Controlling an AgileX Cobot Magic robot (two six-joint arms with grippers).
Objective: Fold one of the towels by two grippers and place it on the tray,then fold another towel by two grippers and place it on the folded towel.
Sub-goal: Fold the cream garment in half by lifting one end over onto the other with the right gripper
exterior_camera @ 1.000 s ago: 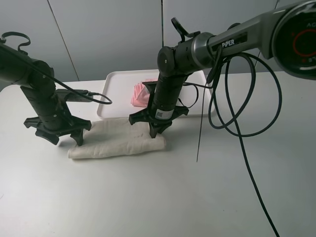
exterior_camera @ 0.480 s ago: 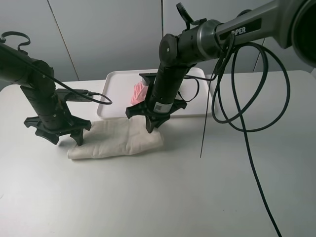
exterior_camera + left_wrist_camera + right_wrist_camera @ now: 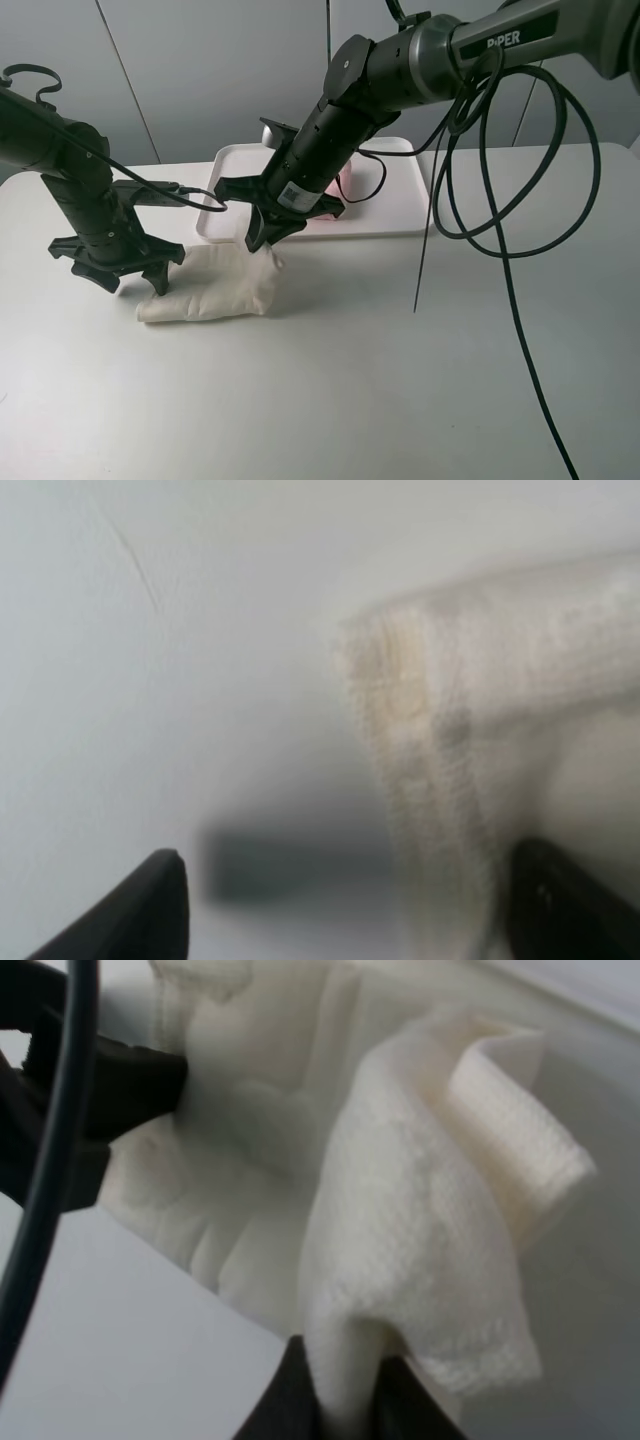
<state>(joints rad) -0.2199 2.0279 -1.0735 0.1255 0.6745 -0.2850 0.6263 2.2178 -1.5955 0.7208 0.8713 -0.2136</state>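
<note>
With the right gripper (image 3: 258, 237) closed on the end of the white towel (image 3: 215, 285) on the table (image 3: 330, 400) before the tray (image 3: 232, 160), we should lay it evenly over the end that the left gripper (image 3: 135, 283) seems to pin, though its grip we cannot tell.

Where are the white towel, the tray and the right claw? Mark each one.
white towel (image 3: 205, 288): exterior high view, on its flat middle on the table.
tray (image 3: 228, 165): exterior high view, on its bare left part.
right claw (image 3: 264, 236): exterior high view, between its fingertips, at the towel's lifted end.
</note>
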